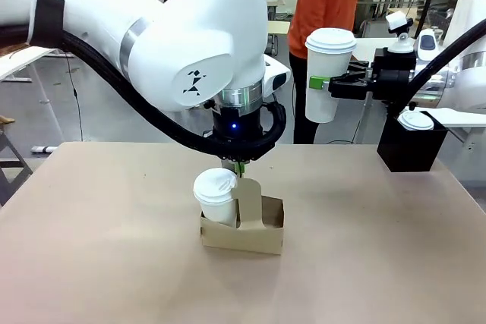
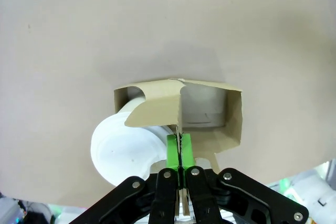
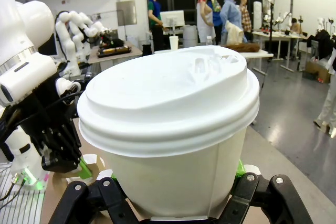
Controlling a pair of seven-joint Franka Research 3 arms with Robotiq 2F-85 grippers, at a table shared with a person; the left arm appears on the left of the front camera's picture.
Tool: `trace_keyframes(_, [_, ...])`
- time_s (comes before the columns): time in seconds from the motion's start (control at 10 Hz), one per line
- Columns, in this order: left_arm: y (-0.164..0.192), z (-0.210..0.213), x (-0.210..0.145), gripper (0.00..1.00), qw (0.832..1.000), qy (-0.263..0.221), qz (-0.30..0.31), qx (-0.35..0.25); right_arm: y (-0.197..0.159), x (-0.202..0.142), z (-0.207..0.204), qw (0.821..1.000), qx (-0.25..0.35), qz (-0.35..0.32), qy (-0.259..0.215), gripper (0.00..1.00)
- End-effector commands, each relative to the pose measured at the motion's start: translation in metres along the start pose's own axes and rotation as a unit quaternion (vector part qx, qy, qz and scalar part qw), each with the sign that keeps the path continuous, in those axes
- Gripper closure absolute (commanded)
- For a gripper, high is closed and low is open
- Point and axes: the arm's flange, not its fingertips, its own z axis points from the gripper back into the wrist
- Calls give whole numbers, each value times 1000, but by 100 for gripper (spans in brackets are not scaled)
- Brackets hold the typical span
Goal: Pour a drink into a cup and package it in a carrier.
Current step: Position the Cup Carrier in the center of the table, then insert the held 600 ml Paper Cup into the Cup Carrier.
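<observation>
Front view is showing the left gripper reaching down onto the carrier at the middle of the table, with the first cup sitting lidded in the carrier's left slot. Left wrist view is revealing what the arm is hiding there: the green pads are pinching together on the carrier's upright handle. The right gripper is clamping a second cup in the air at far right. Right wrist view is showing that cup's lid close up.
</observation>
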Motion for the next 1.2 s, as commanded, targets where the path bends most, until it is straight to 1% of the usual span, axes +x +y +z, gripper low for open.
trace_keyframes(0.0, [3, 2, 1, 98, 1000, 1, -1, -4, 1, 3, -1, 1000, 5, 5, -4, 19])
trace_keyframes(0.4, [3, 2, 1, 98, 1000, 1, -1, -4, 1, 3, -1, 1000, 5, 5, -4, 19])
trace_keyframes(0.5, [0, 2, 2, 48, 1000, -2, 1, -2, 1, 3, -1, 1000, 5, 5, -4, 19])
trace_keyframes(0.6, [7, 9, 3, 39, 1000, 1, -16, -16, 1, 3, -1, 1000, 5, 5, -4, 19])
trace_keyframes(0.7, [10, 23, 5, 0, 999, -2, -33, -34, 0, 0, 0, 1000, 0, 0, 0, 19])
trace_keyframes(0.9, [23, 60, 7, 0, 996, -5, -71, -57, -32, -11, -4, 997, 74, -31, 20, 19])
trace_keyframes(1.0, [34, 77, 9, 16, 993, -12, -88, -72, -44, -23, -5, 993, 105, -38, 25, 19])
trace_keyframes(1.1, [50, 90, 10, 6, 988, -3, -133, -84, -48, -37, -6, 990, 132, -41, 27, 19])
